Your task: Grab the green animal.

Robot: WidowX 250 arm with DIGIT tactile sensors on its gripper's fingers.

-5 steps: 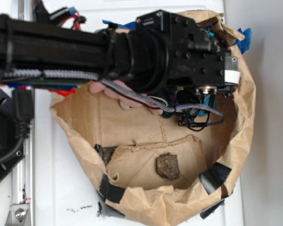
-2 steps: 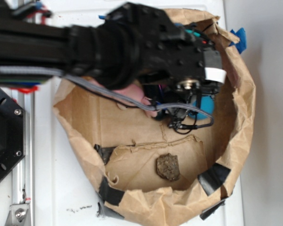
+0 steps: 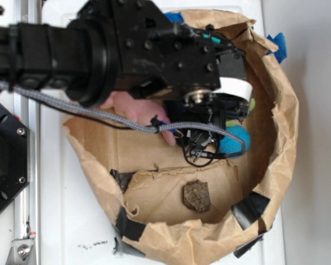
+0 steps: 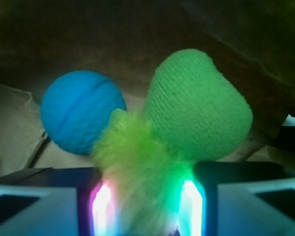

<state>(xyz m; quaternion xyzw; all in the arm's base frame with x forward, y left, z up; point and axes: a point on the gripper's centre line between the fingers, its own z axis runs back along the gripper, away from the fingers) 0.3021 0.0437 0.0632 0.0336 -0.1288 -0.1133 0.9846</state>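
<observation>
Green animal [image 4: 187, 123] sits inside the paper bag [image 3: 281, 138], its fuzzy middle clamped between the tool's [image 4: 146, 206] two sides. Its round green end touches the blue ball [image 4: 78, 118].

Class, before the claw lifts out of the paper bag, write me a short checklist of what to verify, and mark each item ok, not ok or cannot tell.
1. Green animal between the claw fingers: ok, its fuzzy middle sits there.
2. Fingers fully clamped on it: cannot tell.
3. Blue ball outside the claw: ok, though it seems to touch the toy.
4. Pink plush outside the claw: ok.
5. Cable clear of the paper bag rim: cannot tell.
</observation>
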